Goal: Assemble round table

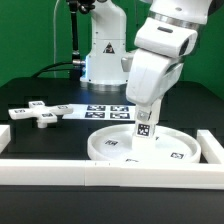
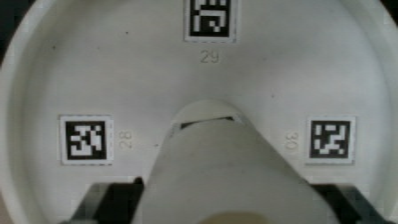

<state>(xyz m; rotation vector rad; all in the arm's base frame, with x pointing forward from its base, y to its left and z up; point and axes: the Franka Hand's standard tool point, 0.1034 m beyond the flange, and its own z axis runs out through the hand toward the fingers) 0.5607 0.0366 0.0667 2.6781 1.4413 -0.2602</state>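
Front bar: a long white border bar (image 1: pixel 100 172) lies along the near edge of the table (image 1: pixel 45 148). It is no part of the build.
Disc: the rimmed round disc (image 1: pixel 145 156) lies flat just behind that bar with its tags facing up. In the wrist view its pale face (image 2: pixel 107 70) fills most of the picture.
Leg: the short thick leg (image 1: pixel 144 132) stands upright over the middle of the disc. I cannot tell whether its lower end touches the disc.
Claw: the claw (image 1: pixel 142 120) is closed on the upper part of the leg, with one dark finger (image 2: pixel 118 200) on each side of it.
Marker board: the marker board (image 1: pixel 105 110) lies flat beyond the disc.
Foot: the cross-shaped foot (image 1: pixel 40 116) lies on the table, well apart toward the exterior view's left.
Step, as judged: seating the leg in the disc's centre.
Risk 1: if the leg meets the centre tilted or off-axis, it could jam rather than seat.
Risk 2: the disc lies loose, so a sideways push or twist could slide or spin it.
Risk 3: letting go before the leg is seated would let it topple.
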